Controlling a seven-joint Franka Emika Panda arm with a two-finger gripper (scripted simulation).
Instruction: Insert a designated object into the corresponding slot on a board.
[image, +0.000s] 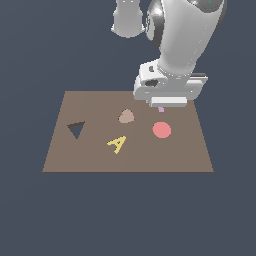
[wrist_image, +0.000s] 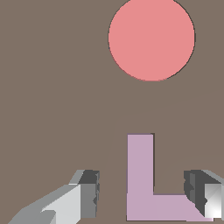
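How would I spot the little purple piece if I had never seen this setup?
Find the brown board and follow the white arm down to its gripper at the far edge. Between the open fingers lies the lilac L-shaped piece, beside the pink disc. It is the only purple shape and the only right angle; its neighbours are round, rounded tan, or a yellow letter.
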